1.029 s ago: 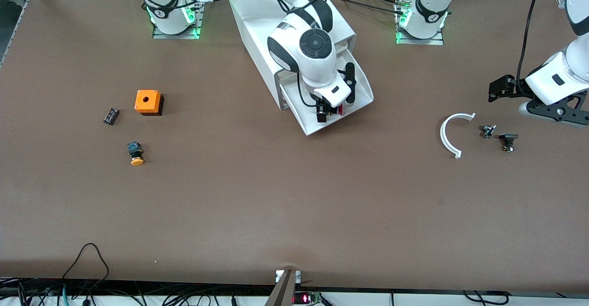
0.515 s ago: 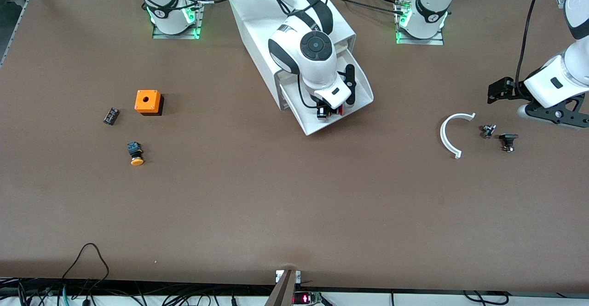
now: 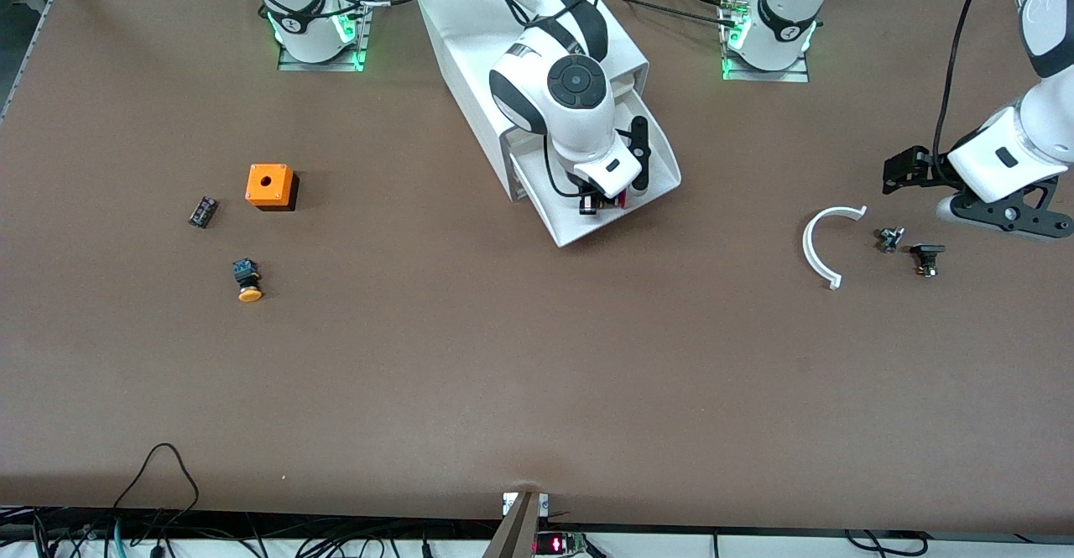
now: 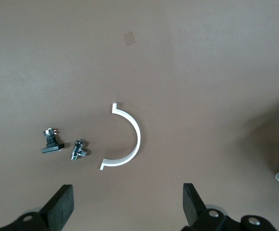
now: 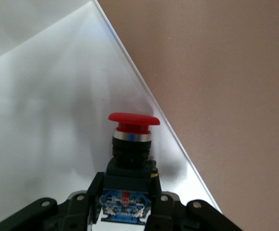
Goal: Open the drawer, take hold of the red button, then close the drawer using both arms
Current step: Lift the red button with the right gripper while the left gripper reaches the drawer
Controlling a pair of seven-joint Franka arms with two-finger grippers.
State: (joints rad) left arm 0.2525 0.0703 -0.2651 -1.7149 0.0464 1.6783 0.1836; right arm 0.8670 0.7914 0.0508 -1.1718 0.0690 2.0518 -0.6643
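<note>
The white cabinet (image 3: pixel 470 80) stands mid-table with its drawer (image 3: pixel 579 226) pulled out toward the front camera. My right gripper (image 3: pixel 597 203) is inside the open drawer and is shut on the button (image 3: pixel 619 200). In the right wrist view its fingers (image 5: pixel 89 199) clamp the black body, and the red cap of the button (image 5: pixel 133 119) points away from the gripper (image 5: pixel 128 204) over the drawer's white floor (image 5: pixel 48 120), near its edge. My left gripper (image 3: pixel 1003 212) hangs open and empty over the table near the left arm's end; it also shows in the left wrist view (image 4: pixel 127 211).
A white half-ring (image 3: pixel 826 243) and two small metal-and-black parts (image 3: pixel 889 239) (image 3: pixel 926 258) lie under the left gripper. Toward the right arm's end are an orange box with a hole (image 3: pixel 270 185), an orange-capped button (image 3: pixel 248 281) and a small black part (image 3: pixel 202 211).
The right gripper has closed on the button and shifted slightly inside the drawer. The left arm has drifted a little toward the cabinet.
</note>
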